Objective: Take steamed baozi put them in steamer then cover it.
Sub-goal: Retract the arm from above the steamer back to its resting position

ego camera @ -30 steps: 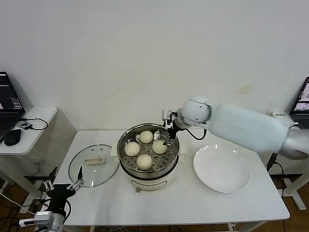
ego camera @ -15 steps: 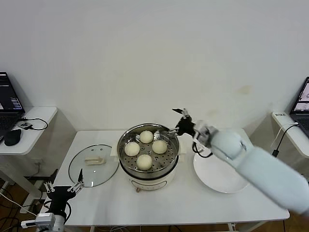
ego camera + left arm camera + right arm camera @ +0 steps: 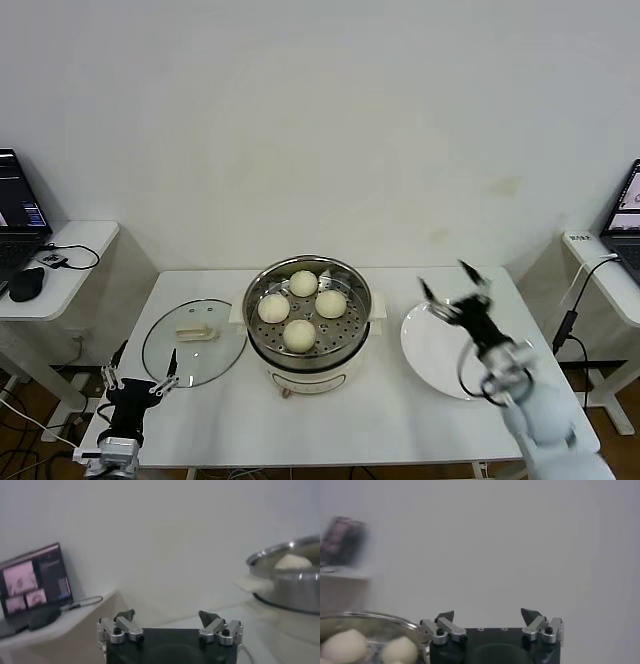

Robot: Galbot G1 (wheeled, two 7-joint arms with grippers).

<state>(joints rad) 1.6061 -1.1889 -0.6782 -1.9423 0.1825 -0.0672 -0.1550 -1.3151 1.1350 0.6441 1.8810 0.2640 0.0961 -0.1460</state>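
Several cream-white steamed baozi lie on the perforated tray inside the shiny steamer at the table's middle. The glass cover, with its cream handle, lies flat on the table left of the steamer. My right gripper hangs open and empty over the white plate, right of the steamer. In the right wrist view the right gripper has nothing between its fingers, with baozi in the steamer to one side. My left gripper waits open and empty off the table's front left corner, near the cover. The left wrist view shows the left gripper and the steamer.
A white plate sits on the table right of the steamer. A side table at the far left carries a laptop and a mouse. Another laptop stands at the far right.
My right arm has pulled back from the steamer's far rim, swinging right and up until its gripper hangs over the plate. The left gripper has sunk slightly. The baozi and cover have not moved.
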